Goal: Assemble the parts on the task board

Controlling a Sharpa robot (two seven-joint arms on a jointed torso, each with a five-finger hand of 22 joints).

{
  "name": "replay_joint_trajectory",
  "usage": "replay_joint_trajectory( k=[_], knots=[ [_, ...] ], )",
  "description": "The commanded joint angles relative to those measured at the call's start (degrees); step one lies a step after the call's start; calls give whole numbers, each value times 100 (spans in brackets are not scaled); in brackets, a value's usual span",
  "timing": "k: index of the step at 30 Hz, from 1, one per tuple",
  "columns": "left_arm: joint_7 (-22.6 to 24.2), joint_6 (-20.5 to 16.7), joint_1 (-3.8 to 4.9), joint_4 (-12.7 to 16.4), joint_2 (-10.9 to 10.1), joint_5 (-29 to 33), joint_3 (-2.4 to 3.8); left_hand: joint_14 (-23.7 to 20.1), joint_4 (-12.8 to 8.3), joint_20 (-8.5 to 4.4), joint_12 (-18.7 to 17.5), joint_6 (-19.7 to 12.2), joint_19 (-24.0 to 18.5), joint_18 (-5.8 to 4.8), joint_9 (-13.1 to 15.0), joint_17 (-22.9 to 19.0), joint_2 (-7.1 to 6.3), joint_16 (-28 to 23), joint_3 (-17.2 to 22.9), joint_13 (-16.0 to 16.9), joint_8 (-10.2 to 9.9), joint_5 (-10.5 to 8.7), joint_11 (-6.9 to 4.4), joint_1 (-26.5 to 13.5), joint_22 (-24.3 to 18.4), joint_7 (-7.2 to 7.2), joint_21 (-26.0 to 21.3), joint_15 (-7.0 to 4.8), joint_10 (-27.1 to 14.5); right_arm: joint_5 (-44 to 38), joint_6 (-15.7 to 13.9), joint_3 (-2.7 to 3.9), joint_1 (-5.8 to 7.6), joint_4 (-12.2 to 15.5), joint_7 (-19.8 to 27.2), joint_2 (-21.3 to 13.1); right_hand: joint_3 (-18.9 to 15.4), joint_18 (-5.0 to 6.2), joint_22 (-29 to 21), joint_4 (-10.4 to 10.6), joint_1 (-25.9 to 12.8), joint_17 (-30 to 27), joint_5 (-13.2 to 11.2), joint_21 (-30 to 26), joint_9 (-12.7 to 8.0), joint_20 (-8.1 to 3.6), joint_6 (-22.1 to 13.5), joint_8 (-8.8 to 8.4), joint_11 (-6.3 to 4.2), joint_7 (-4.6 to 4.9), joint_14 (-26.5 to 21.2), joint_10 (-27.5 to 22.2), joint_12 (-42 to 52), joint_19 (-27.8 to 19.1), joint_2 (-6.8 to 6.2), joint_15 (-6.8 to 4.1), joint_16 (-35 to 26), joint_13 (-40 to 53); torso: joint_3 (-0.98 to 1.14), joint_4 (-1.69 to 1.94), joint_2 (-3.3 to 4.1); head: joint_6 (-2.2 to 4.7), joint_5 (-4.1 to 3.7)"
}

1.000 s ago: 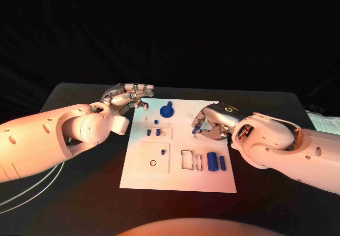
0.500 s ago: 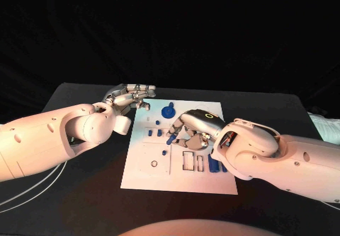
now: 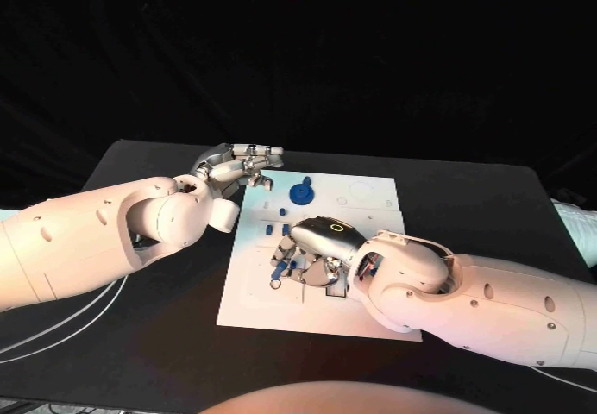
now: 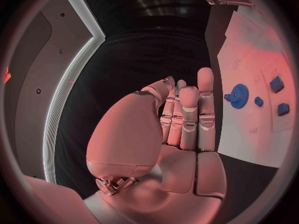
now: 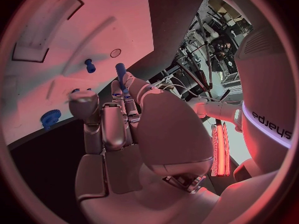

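The right hand point(image 3: 317, 246) reaches across the middle of the task board point(image 3: 255, 309) at the centre of the head view, palm down, its white forearm running off toward the lower right of the frame. Its fingers are curled around a slim blue peg point(image 5: 120, 70), which juts from between the fingertips in the right wrist view and points toward the board's surface. Beneath that hand in the head view, small blue parts point(image 3: 276, 278) peek out near the centre of the board; the hand and forearm cover the slots on the board's lower right.

The left hand point(image 3: 239, 164) hovers at the board's upper left corner in the head view, over the black table point(image 3: 149, 172). In the left wrist view its fingers point(image 4: 187, 112) stand straight and close together, and nothing lies in the palm.

A blue gear point(image 3: 300, 191) stands on the upper part of the board, just right of the left hand. In the left wrist view two small blue blocks point(image 4: 277, 84) sit beyond the gear near the right rim of the circle.
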Motion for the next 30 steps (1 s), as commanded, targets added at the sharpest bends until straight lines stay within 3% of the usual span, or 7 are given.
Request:
replay_joint_trajectory(
  k=[1, 6, 14, 17, 30],
  knots=[
    [37, 110, 2, 12, 15, -16, 4, -39, 0, 6, 37, -42, -17, 106, -6, -11, 19, -31, -25, 7, 3, 36, -2, 15, -8, -5, -25, -9, -54, -394, 292, -7, -44, -64, 48, 53, 32, -67, -3, 7, 68, -4, 40, 6, 5, -4, -7, -16, -127, 34, 226, 178, 19, 5, 60, -16, 16, 5, -3, 3, -1, -17, 16],
    [38, 113, 2, 9, 21, -16, 4, -43, 1, 7, 42, -44, -19, 106, -6, -16, 21, -33, -28, 7, 5, 36, 0, 12, -9, -4, -28, -7, -58, -521, 413, -18, -104, -157, 1, 141, 32, -67, -5, 7, 54, -3, 43, 5, 5, -1, -8, -18, -123, 37, 225, 177, 12, 3, 55, -13, 17, 6, 6, -8, -1, -28, 34],
    [33, 116, 2, 13, 17, -16, 4, -42, 1, 8, 43, -45, -19, 107, -6, -12, 23, -30, -27, 7, 5, 37, 0, 13, -10, -4, -29, -7, -59, -836, 431, -23, -149, -180, -251, 199, 31, -70, 9, 13, 26, 1, 42, 14, 7, 3, -4, -18, -121, 37, 225, 180, 4, 5, 51, -9, 22, 8, 0, -3, -1, -57, 59],
    [32, 115, 2, 14, 13, -16, 4, -42, 1, 8, 43, -45, -19, 107, -6, -12, 23, -30, -27, 7, 5, 37, 0, 13, -10, -4, -29, -7, -59, -910, 443, -25, -154, -183, -317, 216, 31, -70, 9, 13, 26, 1, 42, 14, 7, 3, -4, -18, -121, 37, 225, 181, 4, 5, 51, -9, 22, 8, 2, -4, 2, -109, 28],
    [23, 121, 2, -1, 20, -16, 4, -42, 1, 8, 43, -45, -19, 107, -6, -12, 23, -30, -27, 7, 5, 37, 0, 13, -10, -4, -29, -7, -59, -1425, 680, -37, -159, -168, -589, 346, 21, -70, 21, 22, -37, 7, 40, 24, 13, 9, 8, -16, -125, 26, 226, 194, -12, 6, 24, -7, 31, 13, 3, -2, -3, -95, 40]
  ],
)
